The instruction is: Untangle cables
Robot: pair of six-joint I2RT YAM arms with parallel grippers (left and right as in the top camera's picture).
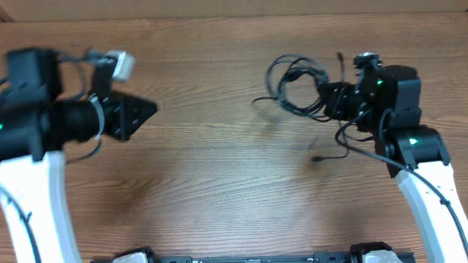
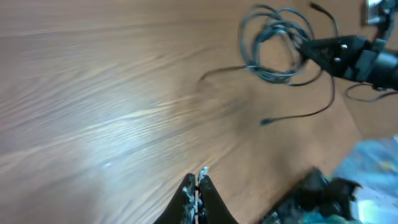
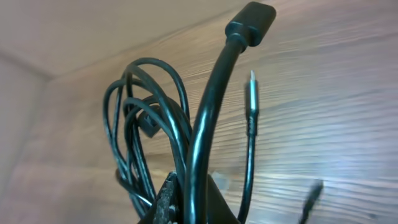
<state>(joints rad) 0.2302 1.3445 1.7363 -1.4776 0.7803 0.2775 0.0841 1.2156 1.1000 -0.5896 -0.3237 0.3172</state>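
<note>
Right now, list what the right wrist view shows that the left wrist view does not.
Only the right wrist view: a close look at the cables pinched in the right gripper, with a black plug end sticking up and a silvery tip beside it. Only the left wrist view: the left gripper, shut on nothing, and a loose strand trailing to a small plug below the loops. Both: the cables in loops, the right gripper holding them, and the wooden table.
</note>
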